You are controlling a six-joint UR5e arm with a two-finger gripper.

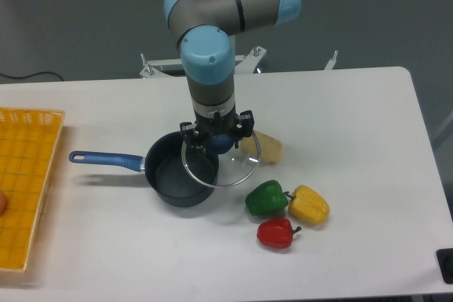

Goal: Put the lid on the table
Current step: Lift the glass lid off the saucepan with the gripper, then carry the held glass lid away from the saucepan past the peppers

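Observation:
The lid [230,167], a clear glass disc with a thin metal rim, hangs level above the right edge of the dark blue saucepan [177,178], shifted partly off it toward the right. My gripper [219,141] comes straight down from above and is shut on the lid's dark blue knob [220,143]. The white table [354,118] lies beneath, and the lid does not seem to touch it.
The saucepan's blue handle [106,160] points left. A beige object [266,148] lies just behind the lid. Green [267,198], yellow [309,204] and red [276,233] peppers sit front right of the pan. A yellow-orange mesh tray [25,182] occupies the left edge.

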